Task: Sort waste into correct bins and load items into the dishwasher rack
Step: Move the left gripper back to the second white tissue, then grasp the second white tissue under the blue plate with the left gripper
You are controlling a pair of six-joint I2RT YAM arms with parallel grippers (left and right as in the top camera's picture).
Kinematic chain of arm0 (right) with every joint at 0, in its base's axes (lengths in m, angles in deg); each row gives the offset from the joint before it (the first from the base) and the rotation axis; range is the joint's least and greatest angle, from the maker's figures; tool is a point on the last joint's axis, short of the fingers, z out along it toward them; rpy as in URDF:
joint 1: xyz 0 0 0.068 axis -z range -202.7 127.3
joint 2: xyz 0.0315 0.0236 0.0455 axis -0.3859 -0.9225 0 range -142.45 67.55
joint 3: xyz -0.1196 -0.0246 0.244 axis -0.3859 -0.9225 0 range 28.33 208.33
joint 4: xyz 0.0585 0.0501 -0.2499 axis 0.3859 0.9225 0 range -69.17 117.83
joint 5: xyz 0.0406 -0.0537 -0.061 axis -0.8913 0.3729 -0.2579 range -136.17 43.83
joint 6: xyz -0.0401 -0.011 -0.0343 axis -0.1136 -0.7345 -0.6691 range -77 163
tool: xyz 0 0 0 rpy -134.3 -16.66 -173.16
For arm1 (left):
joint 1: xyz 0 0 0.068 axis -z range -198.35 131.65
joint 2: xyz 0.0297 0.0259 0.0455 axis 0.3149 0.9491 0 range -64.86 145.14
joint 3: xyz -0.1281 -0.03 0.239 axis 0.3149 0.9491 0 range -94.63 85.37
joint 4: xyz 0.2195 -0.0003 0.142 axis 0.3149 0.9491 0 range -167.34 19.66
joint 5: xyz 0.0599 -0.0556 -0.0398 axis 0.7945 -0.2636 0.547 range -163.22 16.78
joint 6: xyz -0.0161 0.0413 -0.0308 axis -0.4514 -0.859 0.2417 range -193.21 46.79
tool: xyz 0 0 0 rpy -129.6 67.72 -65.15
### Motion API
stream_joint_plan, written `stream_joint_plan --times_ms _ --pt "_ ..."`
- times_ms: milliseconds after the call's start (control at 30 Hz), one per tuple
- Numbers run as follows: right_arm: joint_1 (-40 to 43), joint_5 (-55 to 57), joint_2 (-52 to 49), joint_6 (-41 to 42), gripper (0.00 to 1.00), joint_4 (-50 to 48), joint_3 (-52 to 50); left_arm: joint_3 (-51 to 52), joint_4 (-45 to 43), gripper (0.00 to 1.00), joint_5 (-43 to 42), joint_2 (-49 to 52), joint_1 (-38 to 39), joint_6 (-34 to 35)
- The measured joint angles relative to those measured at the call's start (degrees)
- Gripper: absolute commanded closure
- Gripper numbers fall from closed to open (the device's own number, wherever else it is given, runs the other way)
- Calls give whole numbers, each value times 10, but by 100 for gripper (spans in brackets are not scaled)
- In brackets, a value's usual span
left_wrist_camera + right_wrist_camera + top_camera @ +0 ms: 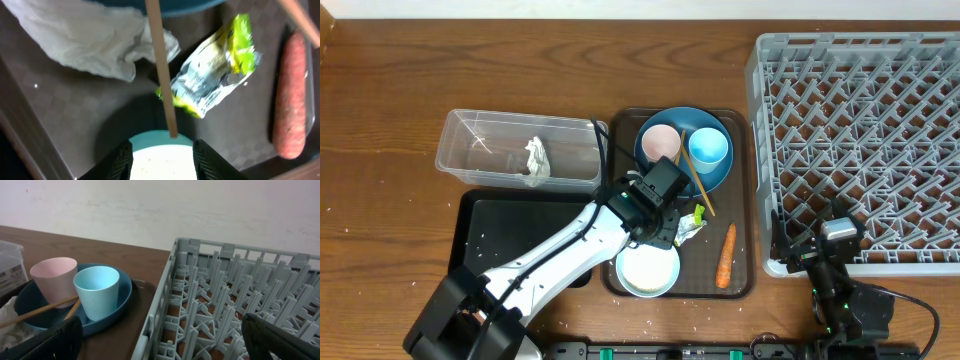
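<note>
On the brown tray (745, 200) my left gripper (662, 232) hovers low, open, over the white bowl (648, 272). In the left wrist view the bowl (162, 160) shows between the fingers (122, 161) with nothing gripped. A wooden chopstick (160, 65) ends at the bowl's rim. Around it lie a crumpled tissue (85, 35), the green-yellow wrapper (215, 75) and the carrot (292, 95). The blue plate (718, 175) carries the pink cup (660, 143) and light blue cup (708, 147). My right gripper (807, 243) stands wide open at the rack's (860, 120) front left corner.
The clear tub (480, 150) at the left holds a tissue (536, 158). The black tray (510, 230) lies in front of it, partly under my left arm. White grains are scattered on the table near the black tray.
</note>
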Motion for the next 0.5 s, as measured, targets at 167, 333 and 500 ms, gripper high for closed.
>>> stream_joint_plan --times_ms 167,333,500 --pt "0 0 0 0 1 0 0 0 20 58 11 0 -9 -9" --pt "0 0 0 0 1 0 0 0 26 58 54 0 -22 -11" --pt "0 0 0 0 1 0 0 0 -9 58 87 0 -32 -11"
